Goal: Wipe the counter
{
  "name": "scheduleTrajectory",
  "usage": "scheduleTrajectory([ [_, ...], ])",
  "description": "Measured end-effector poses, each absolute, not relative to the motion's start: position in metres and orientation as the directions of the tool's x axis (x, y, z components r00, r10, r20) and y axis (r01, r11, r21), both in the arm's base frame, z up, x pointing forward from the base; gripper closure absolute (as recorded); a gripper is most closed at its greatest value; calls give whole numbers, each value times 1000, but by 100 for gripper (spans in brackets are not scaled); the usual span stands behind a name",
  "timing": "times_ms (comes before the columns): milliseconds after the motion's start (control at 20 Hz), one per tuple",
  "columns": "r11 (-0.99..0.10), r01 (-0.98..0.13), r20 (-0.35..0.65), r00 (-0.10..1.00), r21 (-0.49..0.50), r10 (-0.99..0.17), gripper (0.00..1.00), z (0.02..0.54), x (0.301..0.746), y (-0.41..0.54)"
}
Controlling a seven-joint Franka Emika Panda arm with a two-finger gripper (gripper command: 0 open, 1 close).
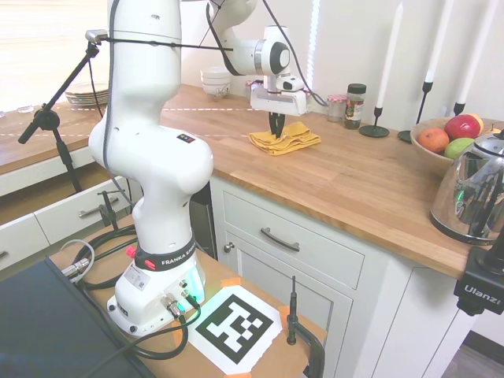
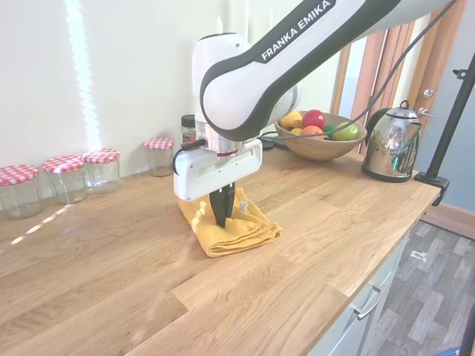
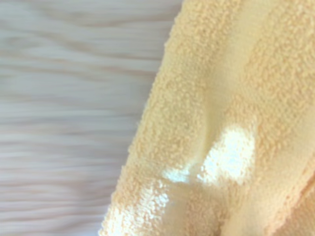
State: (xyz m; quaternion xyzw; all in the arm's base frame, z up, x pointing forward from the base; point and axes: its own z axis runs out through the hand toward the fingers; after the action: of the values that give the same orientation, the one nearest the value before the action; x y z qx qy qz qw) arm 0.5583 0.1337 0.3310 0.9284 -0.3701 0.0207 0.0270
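Yellow terry cloth [image 3: 216,123] fills most of the wrist view, its looped pile lit by a bright patch, with pale wood grain beside it. From where I stand, the gripper [image 2: 221,219] points straight down, its dark fingers drawn together and pinching a raised fold of that folded cloth [image 2: 231,226], which lies on the counter [image 2: 148,282] out from the wall. Behind the arm, glass jars with red-checked lids [image 2: 102,169] line the wall. Further along sit a fruit bowl [image 2: 318,145] and a shiny kettle [image 2: 391,144], both well apart from the cloth. White candles in dark holders [image 1: 376,102] stand near a spice jar [image 1: 355,105].
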Motion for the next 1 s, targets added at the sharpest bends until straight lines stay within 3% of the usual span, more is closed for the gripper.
scheduleTrajectory([
  [1000,-784,-617,116,785,68,-608,100,331,550,313],
])
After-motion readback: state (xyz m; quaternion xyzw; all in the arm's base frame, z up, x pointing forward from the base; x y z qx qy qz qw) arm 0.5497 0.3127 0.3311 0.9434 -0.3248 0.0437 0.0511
